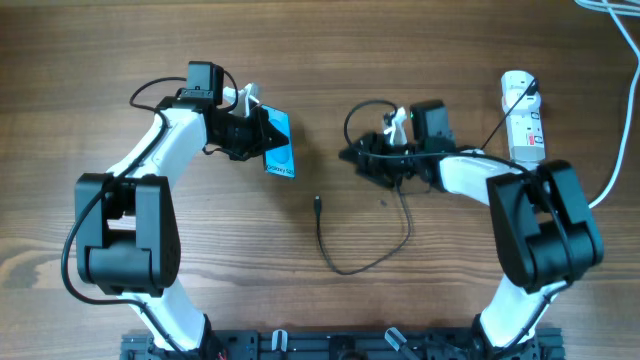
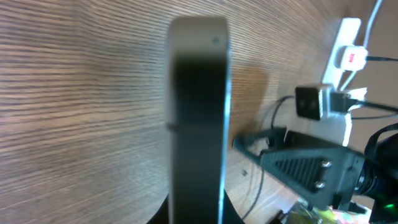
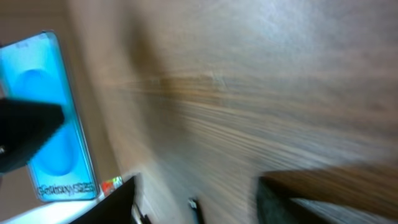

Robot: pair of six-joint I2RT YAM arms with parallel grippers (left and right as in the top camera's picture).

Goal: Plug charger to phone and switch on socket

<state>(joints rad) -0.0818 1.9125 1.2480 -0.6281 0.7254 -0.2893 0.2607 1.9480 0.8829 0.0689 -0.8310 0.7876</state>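
Overhead, found the left gripper (image 1: 258,132) clamped on the phone (image 1: 281,146), held on its edge and seemingly off the table (image 1: 450,300); confirmed in the left wrist view, only the thin side showing straight ahead of the camera. Read the phone's long axis as running far to near with a slight lean to the right, teal screen turned toward the right arm, white text strip at the near end. Judged the port to sit at that near end, though visible in no view. Next to the right, spotted the charger (image 1: 345,268) lying loose: connector tip (image 1: 317,204) just beyond the phone's near corner and apart from it, pointing toward the far side, cable trailing toward the robot, then curling right and back up under the right arm. Saw the right gripper (image 1: 352,160) spread wide in the right wrist view, nothing between its fingers, aimed left at the phone's screen. Placed the tip left of that gripper and more toward the robot, closer to it than to the left one, so judged the pick-up to fall to the right arm, gripping across the cable just behind the tip. Farthest right, noted the socket (image 1: 523,120) flat beside the right arm, long axis far to near, well apart from both grippers.
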